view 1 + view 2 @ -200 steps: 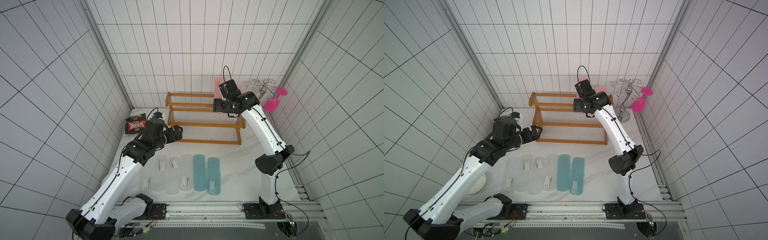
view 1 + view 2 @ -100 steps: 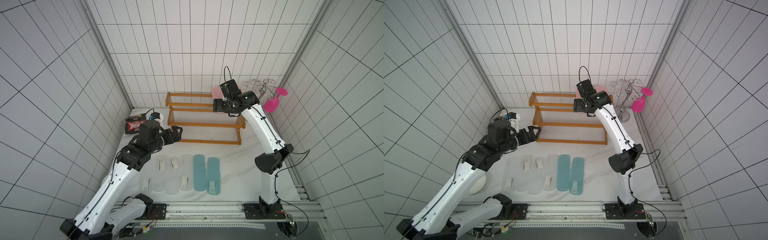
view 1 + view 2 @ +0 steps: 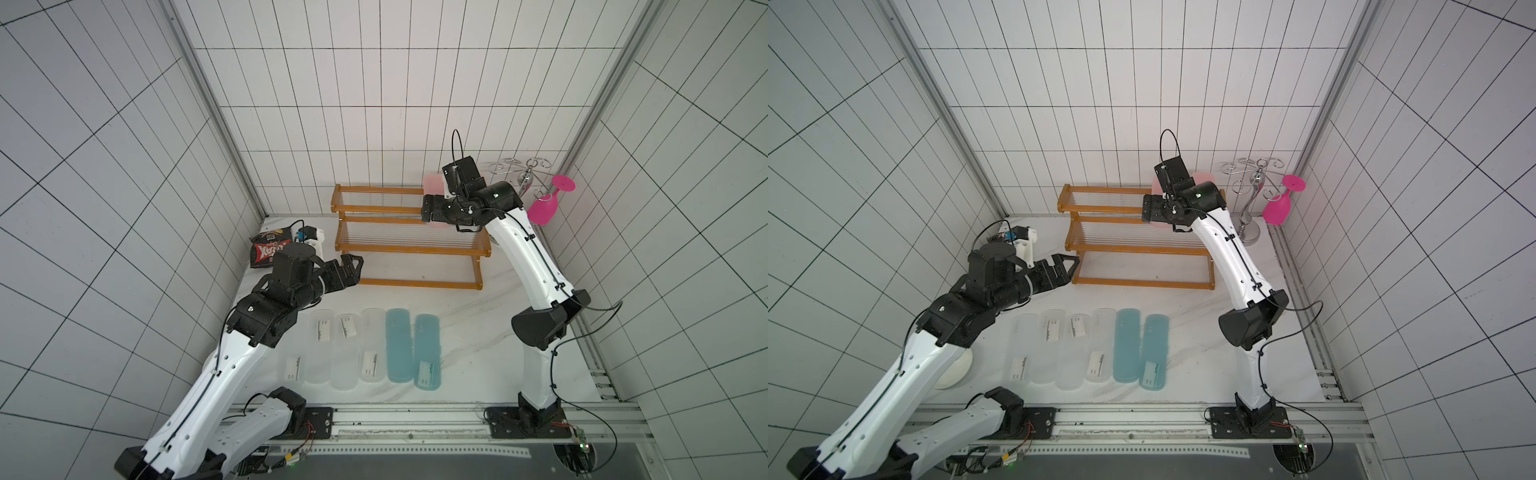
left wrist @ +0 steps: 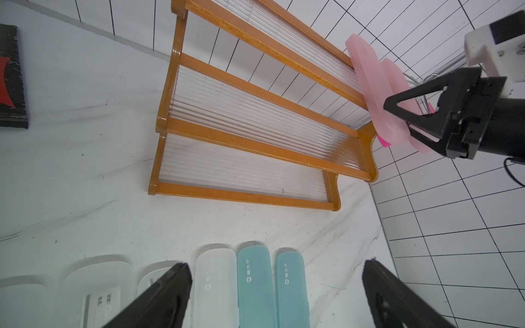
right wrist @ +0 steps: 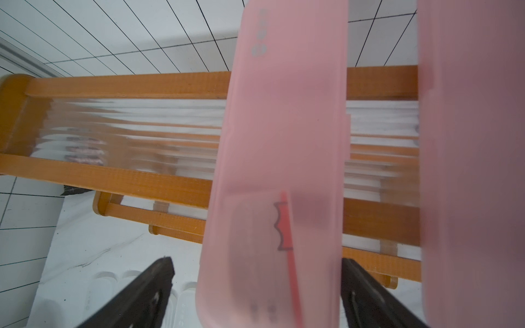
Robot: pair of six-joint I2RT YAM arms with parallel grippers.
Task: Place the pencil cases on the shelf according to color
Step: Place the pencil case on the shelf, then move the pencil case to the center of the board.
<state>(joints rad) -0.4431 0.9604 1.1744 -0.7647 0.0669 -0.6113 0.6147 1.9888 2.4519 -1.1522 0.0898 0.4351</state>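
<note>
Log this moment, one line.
right gripper: open, straddling pink case on shelf top tier | left gripper: open, empty | on table: four clear cases, two teal cases

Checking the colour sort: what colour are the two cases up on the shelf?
Both pencil cases are translucent pink; the right wrist view shows it best.

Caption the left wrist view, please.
Two pink pencil cases lie across the shelf's top tier, the open right tool straddling one; teal cases and clear cases lie on the table.
</note>
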